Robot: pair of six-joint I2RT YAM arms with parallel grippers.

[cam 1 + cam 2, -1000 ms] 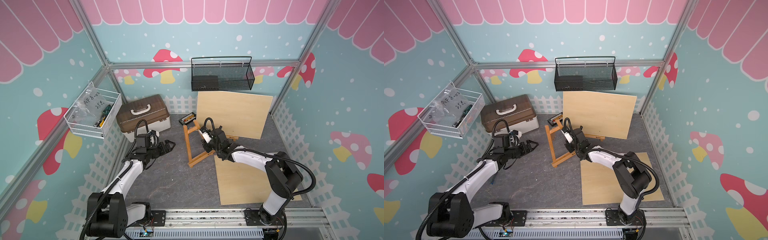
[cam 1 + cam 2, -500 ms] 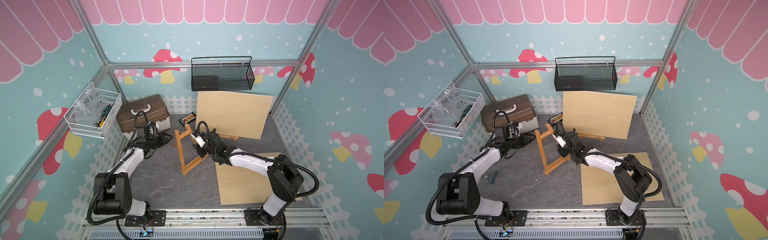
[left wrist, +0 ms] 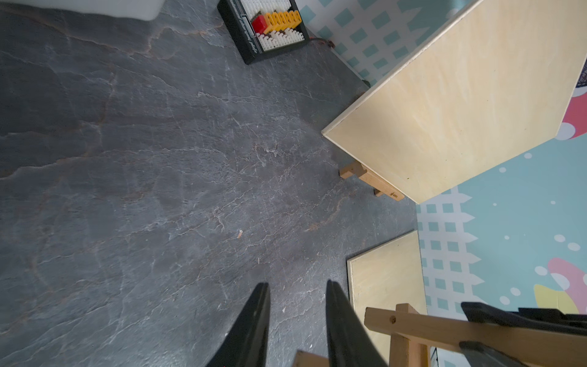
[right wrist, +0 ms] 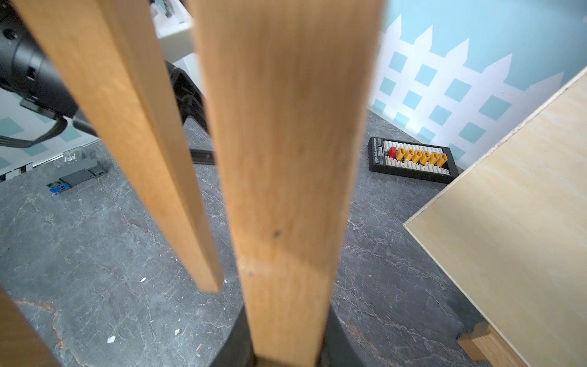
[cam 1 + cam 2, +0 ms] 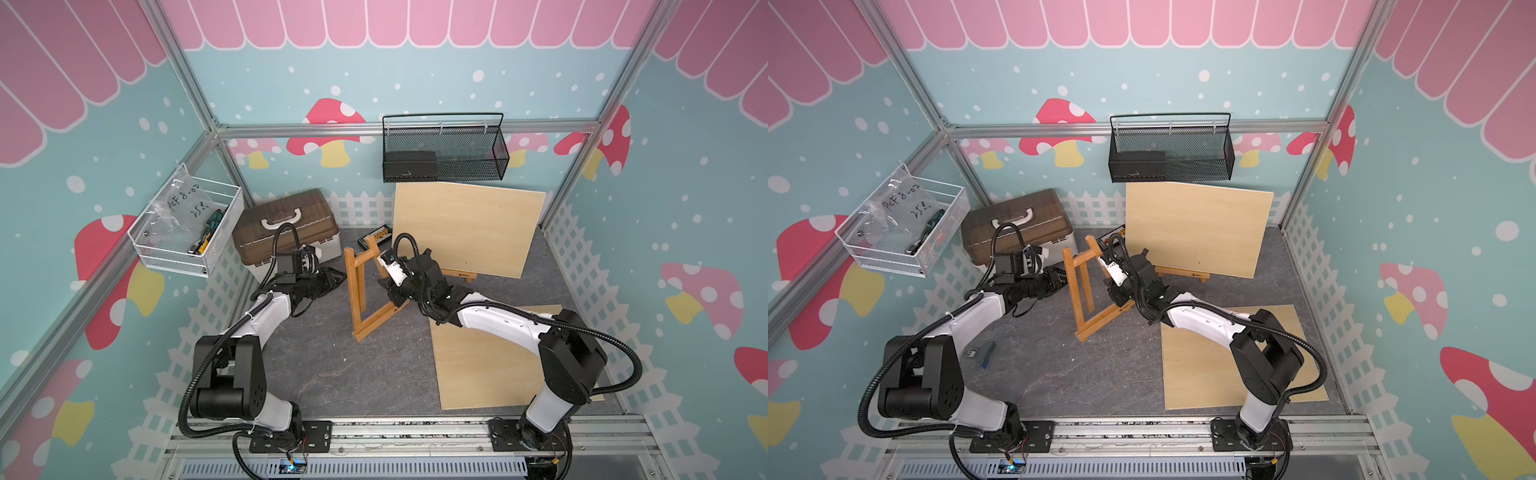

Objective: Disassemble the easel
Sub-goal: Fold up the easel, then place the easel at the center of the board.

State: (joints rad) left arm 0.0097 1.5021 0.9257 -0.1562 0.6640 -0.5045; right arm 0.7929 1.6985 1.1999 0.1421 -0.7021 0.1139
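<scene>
since a second earlier, the orange-brown wooden easel frame (image 5: 355, 291) had been carried across the grey stone-patterned surface (image 5: 332, 365) toward the left arm. the left gripper (image 5: 335, 279) had narrowed from a wide spread to a partial gap.

position: the frame stood tilted, with one lower corner apparently resting on the surface. it was near the brown-lidded plastic toolbox (image 5: 291, 224) and apart from the leaning pale plywood board (image 5: 465, 228).

grip state: the right gripper (image 4: 286, 349) was pressed together on one slat of the frame. the left gripper's fingers (image 3: 254, 317) showed a sliver of wood low between them. whether they pinched the near upright could not be told.

hazards:
- a shallow left grip could slip off the upright under pull and let the frame drop.
- opposed pulls off the joint's line could jam or split the wood.
- a swing toward the board could knock it over.
</scene>
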